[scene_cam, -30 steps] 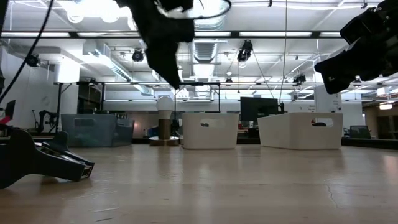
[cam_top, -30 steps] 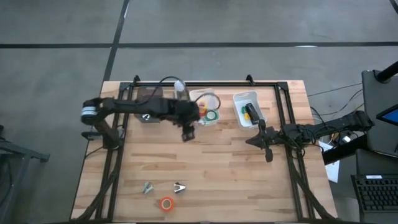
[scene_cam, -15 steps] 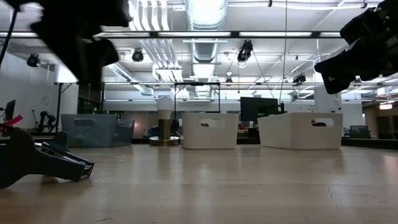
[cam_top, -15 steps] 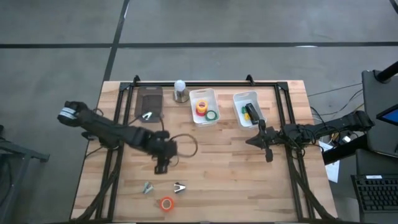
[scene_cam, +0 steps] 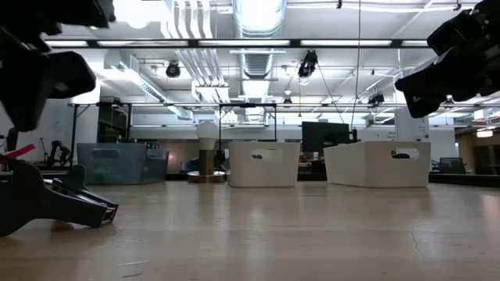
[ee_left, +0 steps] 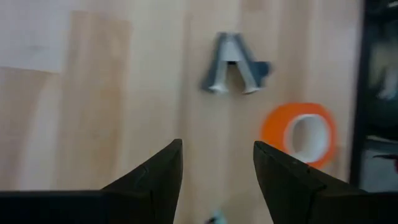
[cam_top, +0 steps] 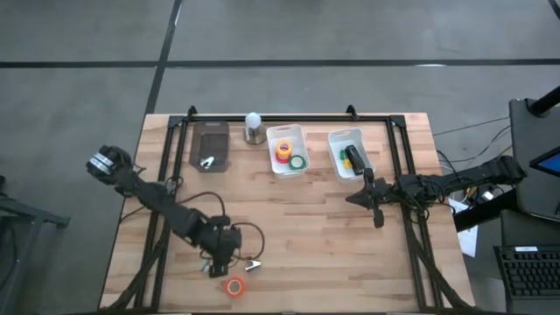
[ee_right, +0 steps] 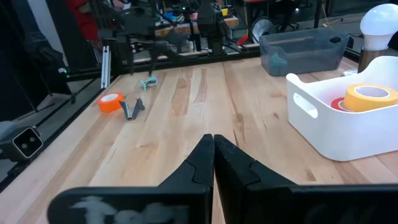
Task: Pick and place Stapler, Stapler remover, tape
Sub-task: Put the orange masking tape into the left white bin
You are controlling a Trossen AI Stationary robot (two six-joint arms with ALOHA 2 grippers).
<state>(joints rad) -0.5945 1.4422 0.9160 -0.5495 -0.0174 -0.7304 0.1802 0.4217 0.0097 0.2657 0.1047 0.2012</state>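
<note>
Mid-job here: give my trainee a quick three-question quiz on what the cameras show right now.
1. True or false: the orange tape roll lies in a white bin.
2. Which gripper is open: A left, B right?
3. Fill in: the yellow roll sits in the white bin with the red and ____ rolls.

Key: 1 false, it lies on the table. 2 A. 3 green.

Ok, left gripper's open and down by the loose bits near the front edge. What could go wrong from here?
1. The left gripper hangs open among three close things: the orange tape roll, a grey staple remover and a second remover. Closing could catch or knock the wrong one.
2. The orange roll lies flat near the table's front edge; a nudge might push it off.
3. The arm's cable loop trails nearby and could snag.
</note>
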